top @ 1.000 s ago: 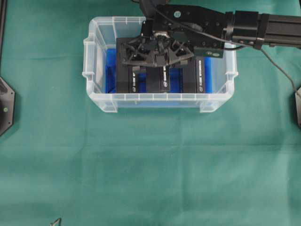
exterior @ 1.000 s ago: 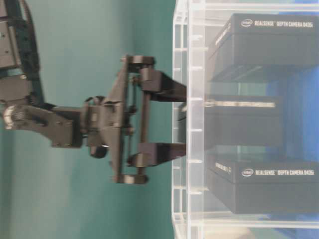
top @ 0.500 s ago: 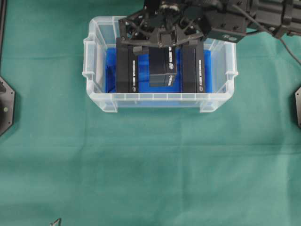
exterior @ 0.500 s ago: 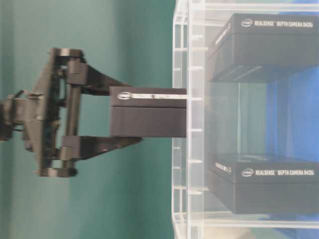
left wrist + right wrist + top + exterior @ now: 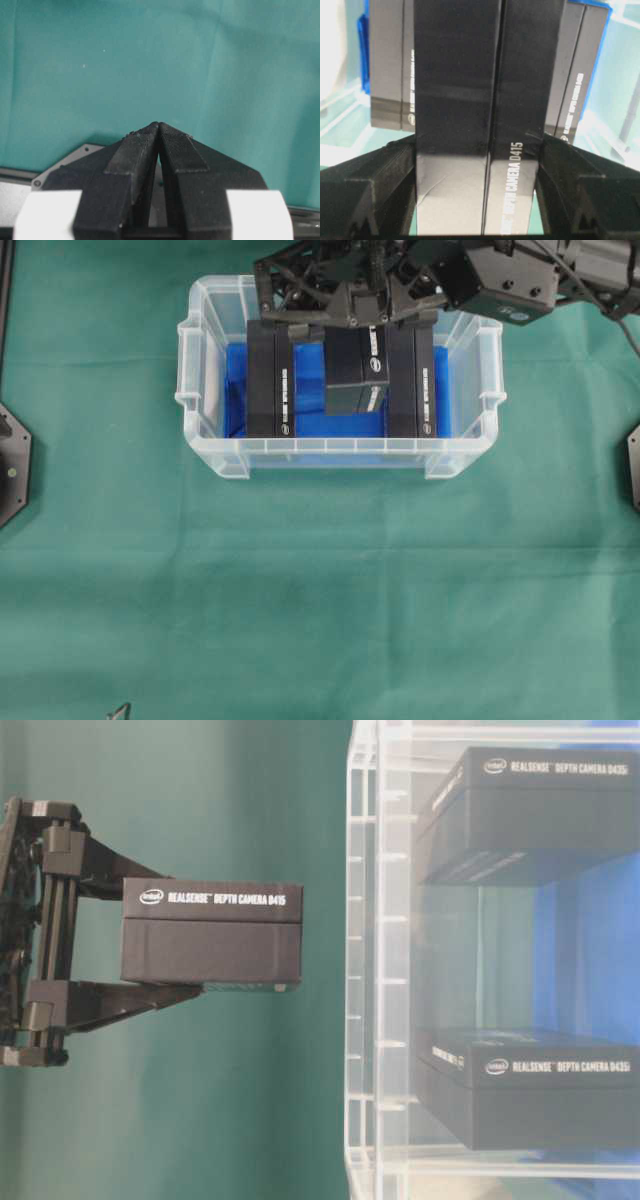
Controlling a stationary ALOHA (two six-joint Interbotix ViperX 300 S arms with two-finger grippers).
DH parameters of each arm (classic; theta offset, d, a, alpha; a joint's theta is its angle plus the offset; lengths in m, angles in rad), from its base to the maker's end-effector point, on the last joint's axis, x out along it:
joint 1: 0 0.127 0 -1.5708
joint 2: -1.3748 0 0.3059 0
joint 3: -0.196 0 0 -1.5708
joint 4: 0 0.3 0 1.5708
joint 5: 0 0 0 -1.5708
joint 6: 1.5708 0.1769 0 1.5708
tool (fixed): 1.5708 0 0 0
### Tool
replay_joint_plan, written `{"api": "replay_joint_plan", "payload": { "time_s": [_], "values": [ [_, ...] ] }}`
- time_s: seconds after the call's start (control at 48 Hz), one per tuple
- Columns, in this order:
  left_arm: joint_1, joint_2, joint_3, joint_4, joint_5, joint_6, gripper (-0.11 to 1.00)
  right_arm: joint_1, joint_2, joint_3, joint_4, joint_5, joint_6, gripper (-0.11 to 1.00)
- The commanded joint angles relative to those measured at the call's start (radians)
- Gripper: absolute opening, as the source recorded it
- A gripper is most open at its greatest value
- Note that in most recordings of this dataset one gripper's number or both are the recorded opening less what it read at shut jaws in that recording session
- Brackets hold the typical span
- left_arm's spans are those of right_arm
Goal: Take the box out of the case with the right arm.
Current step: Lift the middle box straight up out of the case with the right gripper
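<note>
From overhead, the right arm (image 5: pixel 520 285) reaches in from the upper right over the case (image 5: pixel 215 455), a clear plastic bin on the green cloth (image 5: pixel 320 590), and its right gripper (image 5: pixel 345 325) is clamped on the sides of a black box (image 5: pixel 357 370) that hangs above the middle of the bin. Two other black boxes stay inside on the blue lining (image 5: pixel 234 390), the left box (image 5: pixel 270 380) and the right box (image 5: pixel 412 380), one on each side of the lifted one. The table-level view is turned on its side: the right gripper (image 5: pixel 160 942) holds the box (image 5: pixel 210 932) by two opposite faces, the white lettering "REALSENSE DEPTH CAMERA D415" readable along its edge, and the box is wholly clear of the rim of the case (image 5: pixel 362 960), with open green between them. Through the clear wall the two remaining boxes show, one high (image 5: pixel 540 815) and one low (image 5: pixel 530 1090) in the picture, with a vacant gap between them. In the left wrist view the left gripper (image 5: pixel 159 131) has its black fingers pressed tip to tip, holding nothing, over bare green cloth (image 5: pixel 100 65). In the right wrist view the box (image 5: pixel 480 115) fills the centre, pinched between the two fingers (image 5: pixel 375 185), and behind it the two boxes in the case flank it, left (image 5: pixel 390 65) and right (image 5: pixel 577 70).
</note>
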Motion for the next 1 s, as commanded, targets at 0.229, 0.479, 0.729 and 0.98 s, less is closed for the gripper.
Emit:
{"api": "replay_joint_plan", "payload": {
  "time_s": [0.229, 0.479, 0.729, 0.98],
  "values": [
    [0.002, 0.003, -0.028, 0.002, -0.002, -0.002, 0.02, 0.002, -0.054, -0.031, -0.008, 0.005, 0.018, 0.66],
    [0.003, 0.003, -0.028, 0.002, -0.003, -0.002, 0.02, 0.002, -0.052, -0.031, -0.011, 0.005, 0.020, 0.66],
    [0.003, 0.005, -0.028, 0.002, -0.002, 0.000, 0.02, 0.002, -0.054, -0.031, -0.017, 0.005, 0.020, 0.66],
    [0.002, 0.003, -0.028, 0.003, -0.003, 0.000, 0.02, 0.002, -0.054, -0.031, -0.020, 0.005, 0.020, 0.66]
  ]
}}
